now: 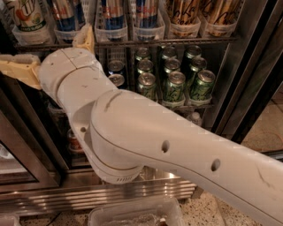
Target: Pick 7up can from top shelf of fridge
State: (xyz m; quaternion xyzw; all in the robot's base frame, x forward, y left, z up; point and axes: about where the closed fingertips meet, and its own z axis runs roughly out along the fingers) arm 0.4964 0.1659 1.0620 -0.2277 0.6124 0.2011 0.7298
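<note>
The 7up can [25, 15], whitish with green lettering and a red-orange spot, stands in a clear bin at the far left of the top shelf [177, 42] of the fridge [247, 75]. My gripper [46, 48] is at the left, just below the front of that shelf and below and right of the can. Its two yellowish fingers [20, 70] are spread wide apart, open and empty. One finger points left and the other points up at the shelf edge. My white arm covers most of the lower fridge.
Tall blue cans [112, 11] and brown-gold cans [185, 11] fill the other top-shelf bins. Short green cans [174, 86] stand on the rack below. The steel base [66, 194], a clear plastic tub [132, 214] and the dark door frame [261, 57] border the space.
</note>
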